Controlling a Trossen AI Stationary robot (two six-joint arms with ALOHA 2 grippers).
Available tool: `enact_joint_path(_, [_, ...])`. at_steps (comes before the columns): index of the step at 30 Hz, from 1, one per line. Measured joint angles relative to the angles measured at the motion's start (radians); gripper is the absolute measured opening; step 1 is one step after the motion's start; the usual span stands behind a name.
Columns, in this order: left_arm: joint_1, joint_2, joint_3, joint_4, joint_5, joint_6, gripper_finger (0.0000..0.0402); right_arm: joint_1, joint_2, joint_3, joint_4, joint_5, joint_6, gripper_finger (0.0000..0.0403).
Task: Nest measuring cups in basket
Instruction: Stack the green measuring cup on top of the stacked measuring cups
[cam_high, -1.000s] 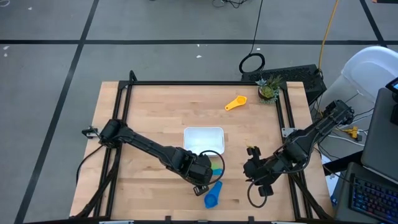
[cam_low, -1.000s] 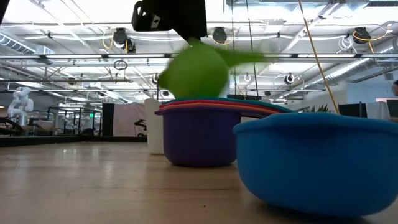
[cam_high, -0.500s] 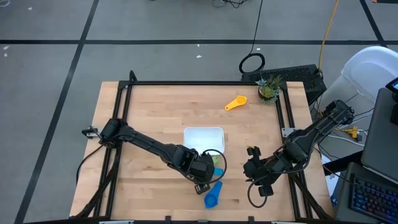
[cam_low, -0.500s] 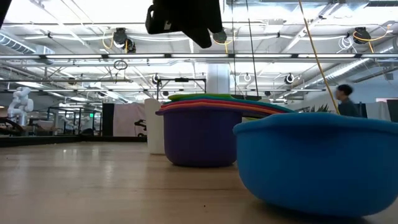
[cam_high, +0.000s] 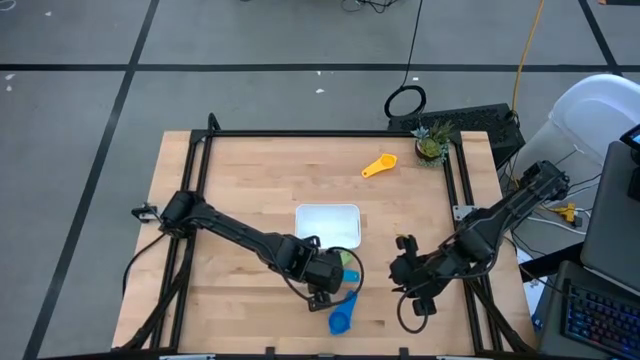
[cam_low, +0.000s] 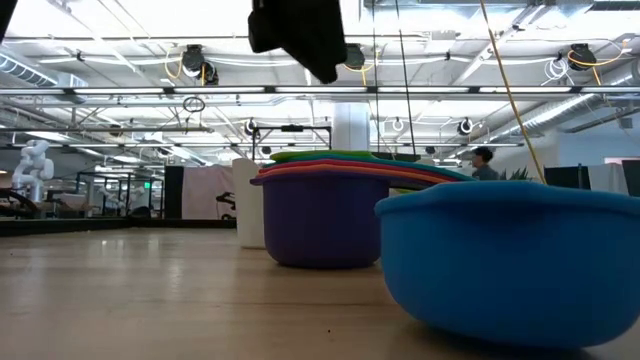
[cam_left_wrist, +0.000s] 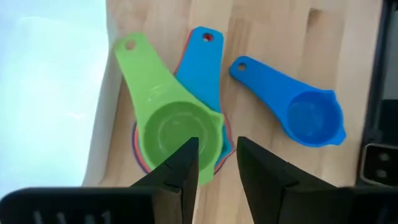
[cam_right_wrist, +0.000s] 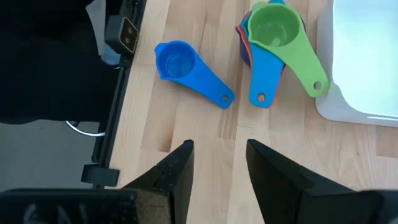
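Observation:
A stack of nested measuring cups (cam_left_wrist: 177, 127) stands on the table beside the white basket (cam_left_wrist: 50, 93), at its near right corner (cam_high: 348, 260). The green cup (cam_right_wrist: 273, 28) lies on top, over orange, light blue and dark blue (cam_low: 320, 220) ones. Another blue cup (cam_left_wrist: 308, 115) sits alone, nearer the table's near edge (cam_high: 340, 320). A yellow cup (cam_high: 378, 165) lies far off, toward the far edge. My left gripper (cam_left_wrist: 217, 155) hangs open above the stack (cam_low: 300, 40), clear of it. My right gripper (cam_right_wrist: 219, 155) waits open to the right (cam_high: 405, 272).
A small potted plant (cam_high: 432, 145) stands at the table's far right corner. Black frame rails (cam_high: 200, 190) run along the table's sides. The basket (cam_high: 328, 212) holds nothing. A person (cam_low: 483, 158) shows in the room behind.
A second ago the green cup was a blur just below my left gripper. It has dropped into the stack and now lies still on top. My left gripper has let go of it and stays high above, having shifted a little.

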Motion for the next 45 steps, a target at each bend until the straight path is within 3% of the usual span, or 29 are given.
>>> enact_joint_path(11, [0.001,-0.002,-0.134,0.076,0.026,0.014,0.0113,0.001,0.000,-0.011,0.076,-0.005,0.003,0.0138])
enact_joint_path(39, [-0.020,-0.002,-0.138,0.181,0.047,0.164,0.0113,0.001,0.001,-0.012,0.076,-0.006,0.001,0.0138])
enact_joint_path(45, [-0.011,0.000,-0.200,0.195,0.084,0.156,0.0113,0.001,0.001,-0.012,0.076,-0.005,0.001,0.0138])
